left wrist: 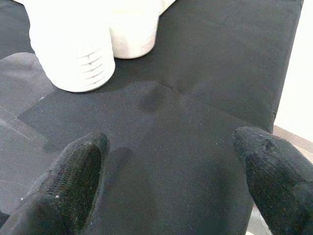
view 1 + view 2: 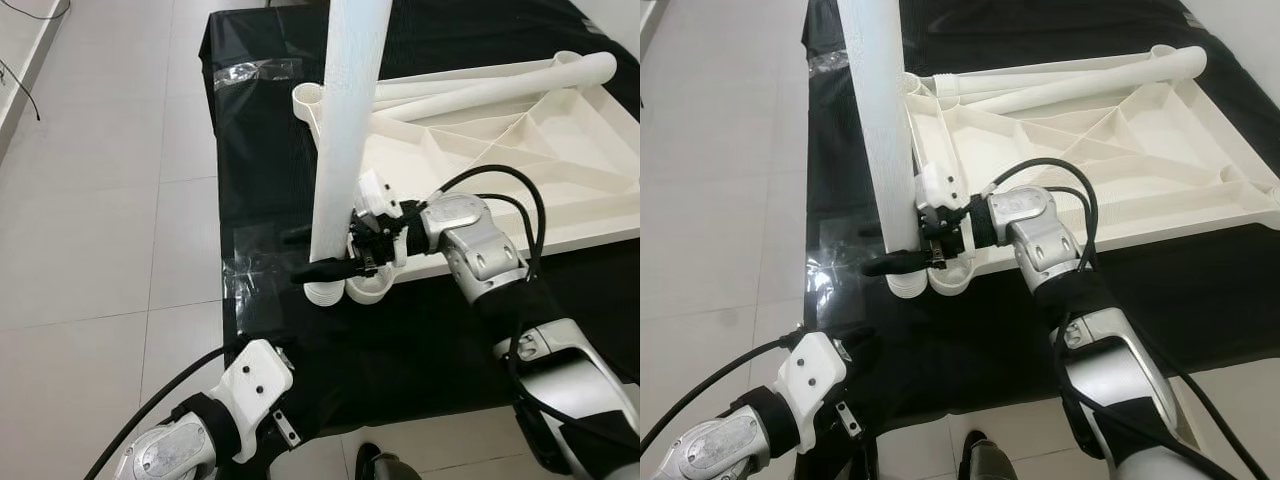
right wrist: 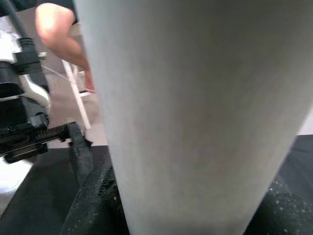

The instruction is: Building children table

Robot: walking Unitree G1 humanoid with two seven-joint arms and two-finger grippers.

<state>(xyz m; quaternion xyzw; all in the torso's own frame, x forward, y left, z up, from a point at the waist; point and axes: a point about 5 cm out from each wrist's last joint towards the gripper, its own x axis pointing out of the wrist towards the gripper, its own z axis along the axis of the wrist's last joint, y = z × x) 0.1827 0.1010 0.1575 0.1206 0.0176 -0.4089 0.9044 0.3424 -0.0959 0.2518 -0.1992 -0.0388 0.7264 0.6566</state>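
Note:
The white children's table top (image 2: 560, 150) lies upside down on a black cloth. One white leg tube (image 2: 345, 150) stands upright at its near left corner. The tube's ribbed end (image 1: 73, 54) rests on the cloth beside the corner socket (image 2: 368, 288). My right gripper (image 2: 302, 254) is shut on the leg tube low down, a black finger on each side (image 3: 93, 205). My left gripper (image 1: 171, 147) hovers open over the cloth at the front left, nothing between its fingers (image 1: 78, 166).
More white leg tubes (image 2: 500, 85) lie across the far side of the table top. The black cloth (image 2: 260, 200) ends at a left edge above pale floor tiles (image 2: 100, 200). A person's arm (image 3: 58, 29) appears behind the leg tube.

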